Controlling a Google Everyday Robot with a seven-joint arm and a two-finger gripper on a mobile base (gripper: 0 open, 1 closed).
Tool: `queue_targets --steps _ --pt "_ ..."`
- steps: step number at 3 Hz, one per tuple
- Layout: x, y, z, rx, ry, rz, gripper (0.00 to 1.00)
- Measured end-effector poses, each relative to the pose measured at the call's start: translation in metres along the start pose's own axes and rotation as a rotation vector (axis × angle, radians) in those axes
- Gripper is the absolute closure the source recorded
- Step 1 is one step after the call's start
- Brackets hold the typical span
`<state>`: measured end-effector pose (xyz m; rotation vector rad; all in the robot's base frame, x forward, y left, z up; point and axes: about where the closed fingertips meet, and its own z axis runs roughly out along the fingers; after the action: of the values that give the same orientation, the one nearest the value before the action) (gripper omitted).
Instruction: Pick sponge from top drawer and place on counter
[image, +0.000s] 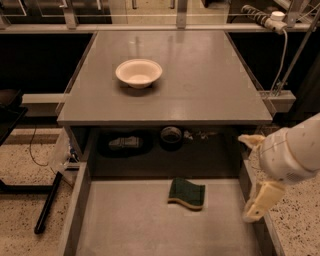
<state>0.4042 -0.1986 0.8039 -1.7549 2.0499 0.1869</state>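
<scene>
The sponge (187, 193), dark green on top with a yellow base, lies flat on the bottom of the open top drawer (125, 225), a little right of its middle and near the back. The grey counter (200, 85) spans the cabinet top above the drawer. My gripper (258, 202) hangs from the white arm (292, 152) at the right, over the drawer's right side wall, to the right of the sponge and apart from it. Nothing shows in its grasp.
A white bowl (138, 73) stands on the counter's left half. A dark recess (150, 142) under the counter holds a round dark object (171, 136) and other clutter. Speckled floor with a black pole (47, 202) lies at the left.
</scene>
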Motion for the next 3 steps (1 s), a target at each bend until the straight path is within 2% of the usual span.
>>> queue_targets --steps 1,2,3 --pt "0.024 0.000 0.060 0.019 -0.019 0.053 0.00" --pt "0.023 -0.013 0.062 0.073 -0.027 0.058 0.00" --pt "0.022 -0.011 0.062 0.070 -0.027 0.055 0.00"
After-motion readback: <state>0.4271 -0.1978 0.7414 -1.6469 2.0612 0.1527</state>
